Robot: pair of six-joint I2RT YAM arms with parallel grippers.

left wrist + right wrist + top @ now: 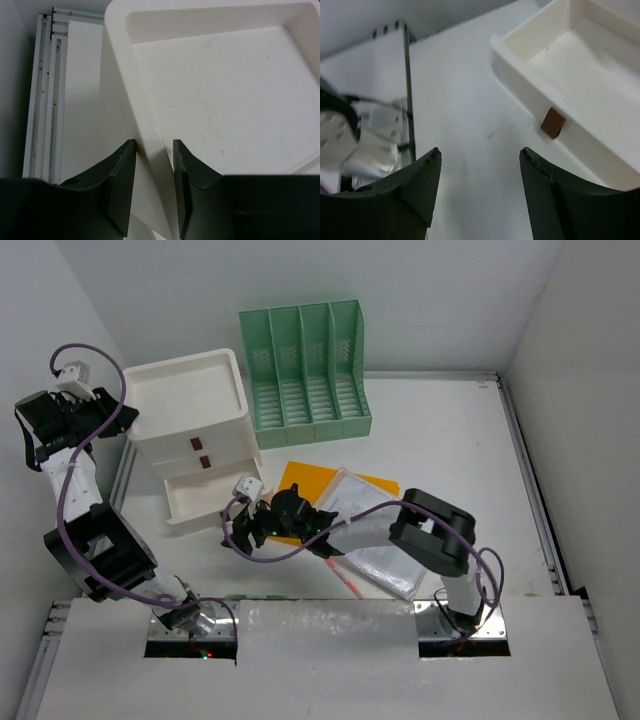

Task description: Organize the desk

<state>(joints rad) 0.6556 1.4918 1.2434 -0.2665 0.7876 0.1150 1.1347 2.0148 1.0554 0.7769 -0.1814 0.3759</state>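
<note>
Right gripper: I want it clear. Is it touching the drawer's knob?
Apart. Right wrist view: right gripper open, bare desk between its fingers and the knob.

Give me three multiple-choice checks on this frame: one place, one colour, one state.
1. Where does the green file rack stand?
A. at the far side of the desk, right of the drawer box
B. inside a drawer
C. on top of the drawer box

2. What colour is the drawer knob?
A. green
B. brown
C. black

3. The bottom drawer is:
A. pushed shut
B. pulled open
C. lifted out and turned over

Answers:
1 A, the overhead view shows it standing on the desk beside the box.
2 B, the right wrist view shows a brown block on the white front.
3 B, its front juts out past the drawers above and its inside shows.
</note>
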